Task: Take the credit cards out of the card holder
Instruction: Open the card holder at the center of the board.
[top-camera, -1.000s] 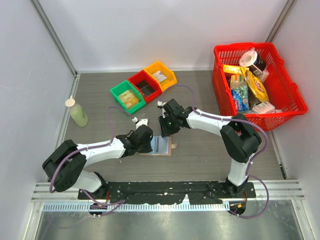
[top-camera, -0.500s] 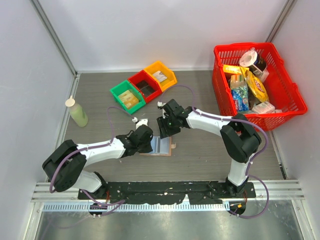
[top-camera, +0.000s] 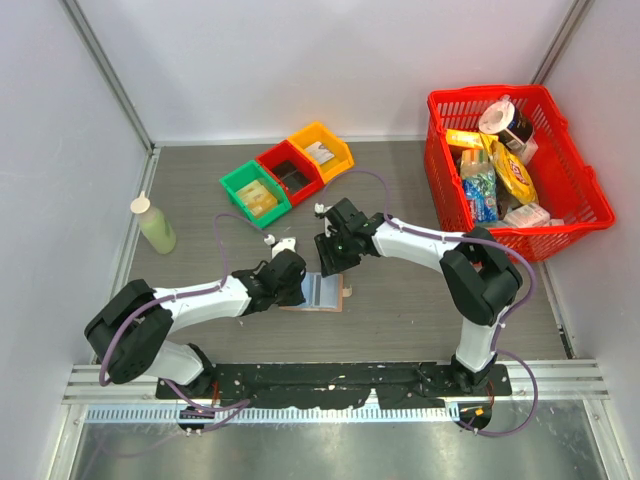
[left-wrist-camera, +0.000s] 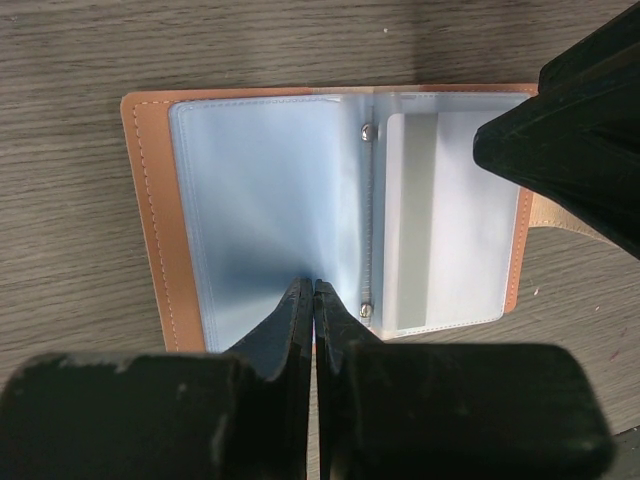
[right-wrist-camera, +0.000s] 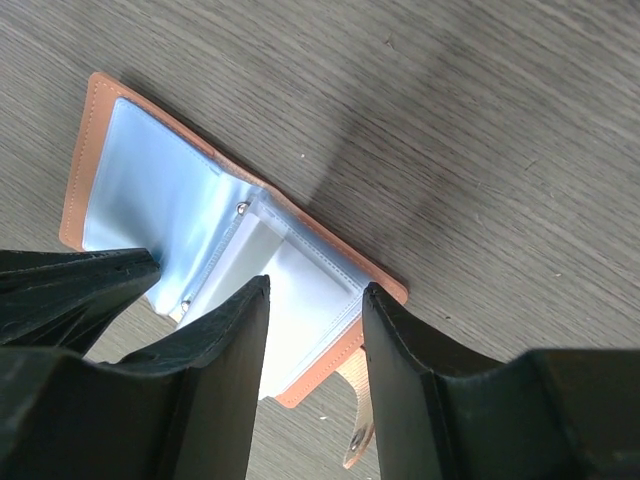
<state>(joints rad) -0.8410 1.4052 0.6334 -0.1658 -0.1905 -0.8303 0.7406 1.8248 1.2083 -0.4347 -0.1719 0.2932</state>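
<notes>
Lying spread open at mid-table, the card holder (top-camera: 325, 293) has bare table (top-camera: 420, 320) to its right and front (the red basket (top-camera: 590, 215) stands well apart).

Left wrist: the left gripper (left-wrist-camera: 313, 300) is closed, tips together on the near edge of the blue lining; whether it pinches a sleeve cannot be told.

Right wrist: the right gripper (right-wrist-camera: 315, 290) stands partly open, gripping nothing, its fingers astride the holder's outer page beside the snap tab (right-wrist-camera: 358, 420).
</notes>
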